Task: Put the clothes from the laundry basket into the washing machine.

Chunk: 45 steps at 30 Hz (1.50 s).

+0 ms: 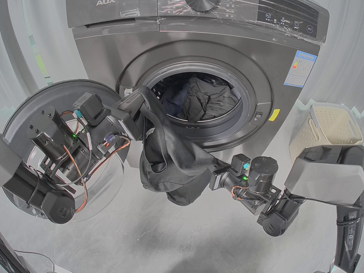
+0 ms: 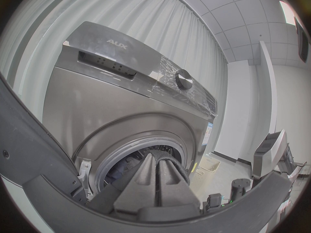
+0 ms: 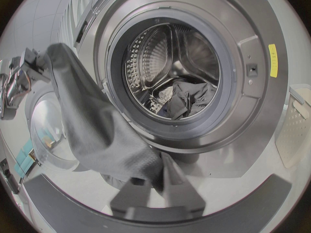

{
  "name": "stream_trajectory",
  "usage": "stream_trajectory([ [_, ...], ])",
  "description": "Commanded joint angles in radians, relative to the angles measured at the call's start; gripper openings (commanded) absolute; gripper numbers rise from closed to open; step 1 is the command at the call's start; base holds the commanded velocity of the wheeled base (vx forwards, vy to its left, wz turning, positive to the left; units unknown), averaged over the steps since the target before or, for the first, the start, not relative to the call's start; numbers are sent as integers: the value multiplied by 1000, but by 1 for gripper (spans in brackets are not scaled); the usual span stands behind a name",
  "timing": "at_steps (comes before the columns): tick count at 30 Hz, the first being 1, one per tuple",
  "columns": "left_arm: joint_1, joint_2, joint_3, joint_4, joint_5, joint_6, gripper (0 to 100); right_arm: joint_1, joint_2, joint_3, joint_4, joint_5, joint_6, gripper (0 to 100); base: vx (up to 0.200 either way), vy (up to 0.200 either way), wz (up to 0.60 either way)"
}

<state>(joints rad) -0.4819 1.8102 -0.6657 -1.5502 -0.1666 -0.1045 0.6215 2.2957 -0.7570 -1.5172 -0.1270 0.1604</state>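
Cloth hangs between the two arms: a dark garment (image 1: 167, 152) runs from the left gripper (image 1: 137, 97), at the left edge of the washing machine (image 1: 113, 54) opening, down to the right gripper (image 1: 213, 176), low before the machine's front.

In the left wrist view the fingers (image 2: 139, 185) are pressed together on a thin fold of the garment, which loops over their tips. In the right wrist view the fingers (image 3: 181, 191) are opening around the cloth, and their tips are buried in it.

The garment's middle sags in a pouch below the opening. Whether its lowest fold touches the floor (image 1: 170, 239) cannot be told.

Inside the drum (image 3: 152, 55) dark clothes (image 1: 204, 97) lie heaped at the bottom, and the back of the heap is lost in shadow in the head view.

The door (image 1: 22, 107) stands swung open at the machine's left, much of it covered by the left arm. The laundry basket (image 1: 333, 122) stands by the machine's right front corner. The right arm hides its lower part, so its bottom cannot be seen.
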Motion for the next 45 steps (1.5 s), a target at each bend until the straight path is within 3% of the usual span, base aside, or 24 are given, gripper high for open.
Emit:
stream_trajectory([
  [1,-10,-17,-2,-1,1,0,0,7,62,-1,-1,1,-2,100,0,0,0],
  [6,-15,-14,-5,-1,4,2,0,24,80,24,-4,4,-1,100,0,0,0],
  [9,-15,-6,-25,1,24,2,0,57,74,81,-6,30,-1,100,0,0,0],
  [13,-14,1,-41,1,50,0,0,92,68,145,-6,33,1,100,0,0,0],
  [21,-15,17,-44,1,55,0,0,172,53,209,-23,44,2,100,0,0,0],
  [33,-23,44,-54,2,78,2,0,290,-16,200,-23,75,7,100,0,0,0],
  [35,-23,49,-60,2,79,3,0,302,-15,189,-23,96,5,100,0,0,0],
  [42,-30,52,-63,2,96,3,0,319,10,77,-23,116,8,100,0,0,0],
  [45,-30,52,-72,2,98,3,0,310,28,7,-18,144,7,100,0,0,0],
])
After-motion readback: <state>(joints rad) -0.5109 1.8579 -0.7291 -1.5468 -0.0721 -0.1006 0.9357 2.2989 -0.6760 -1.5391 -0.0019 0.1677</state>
